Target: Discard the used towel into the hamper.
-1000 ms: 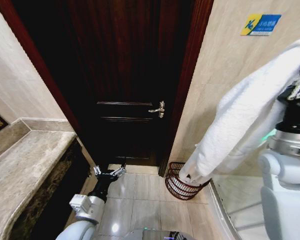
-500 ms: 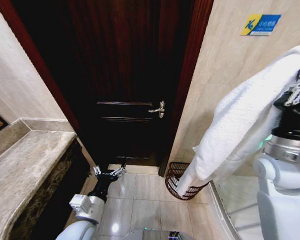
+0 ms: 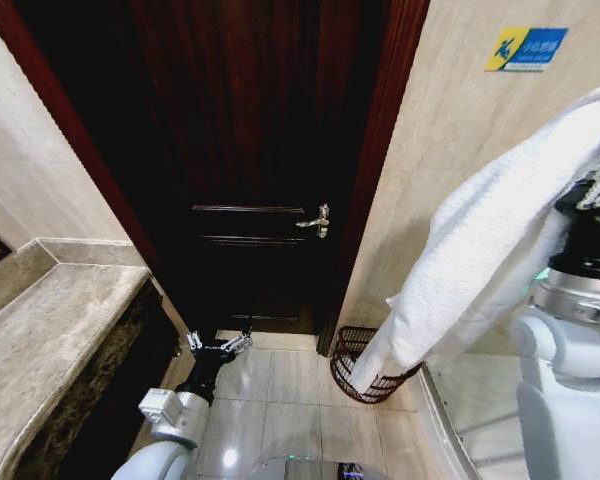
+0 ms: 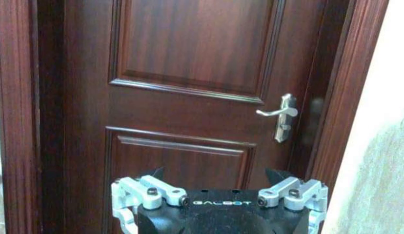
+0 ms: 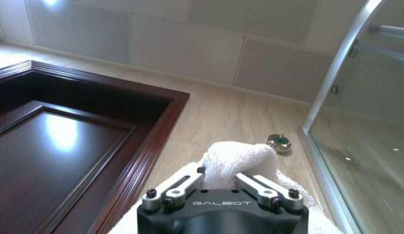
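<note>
While the right gripper [image 5: 220, 181] sits raised at the robot's right side, pinching a bunched fold of the white terry towel [image 3: 480, 260] between its closed fingers, the cloth's long axis runs down and leftward from it. Its lower tip hangs just over the rim of the small round reddish-brown openwork hamper [image 3: 365, 368] on the floor tiles. So the hamper lies below and ahead-left of that gripper. Nearer the dark wooden door [image 4: 189, 87], the left gripper [image 3: 219, 345] hangs low, fingers spread, empty.
</note>
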Robot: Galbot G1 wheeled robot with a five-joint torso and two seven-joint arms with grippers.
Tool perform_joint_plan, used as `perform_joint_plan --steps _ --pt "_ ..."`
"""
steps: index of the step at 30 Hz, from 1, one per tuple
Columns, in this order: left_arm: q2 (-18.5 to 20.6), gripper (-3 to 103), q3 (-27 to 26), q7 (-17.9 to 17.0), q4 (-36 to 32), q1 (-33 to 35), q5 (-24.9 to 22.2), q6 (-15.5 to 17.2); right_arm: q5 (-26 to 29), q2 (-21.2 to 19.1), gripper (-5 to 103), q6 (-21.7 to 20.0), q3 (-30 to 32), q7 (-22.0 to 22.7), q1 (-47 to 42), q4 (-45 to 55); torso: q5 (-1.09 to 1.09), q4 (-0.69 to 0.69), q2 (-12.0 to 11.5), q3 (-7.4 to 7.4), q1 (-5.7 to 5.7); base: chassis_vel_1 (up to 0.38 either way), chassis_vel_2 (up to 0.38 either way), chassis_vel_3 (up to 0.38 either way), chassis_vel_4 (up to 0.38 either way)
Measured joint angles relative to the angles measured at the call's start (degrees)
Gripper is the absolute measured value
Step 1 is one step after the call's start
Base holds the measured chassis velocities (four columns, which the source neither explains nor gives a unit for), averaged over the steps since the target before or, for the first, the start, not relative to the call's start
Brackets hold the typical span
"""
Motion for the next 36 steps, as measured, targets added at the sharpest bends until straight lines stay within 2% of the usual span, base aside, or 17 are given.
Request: perform_joint_plan --steps 36 --pt "0.0 100 0.0 0.0 0.0 0.0 0.0 0.0 0.4 0.3 5 0.2 1.8 0.2 -0.8 -0.3 0.00 0.00 0.0 0.00 -0.01 0.000 0.000 0.000 0.000"
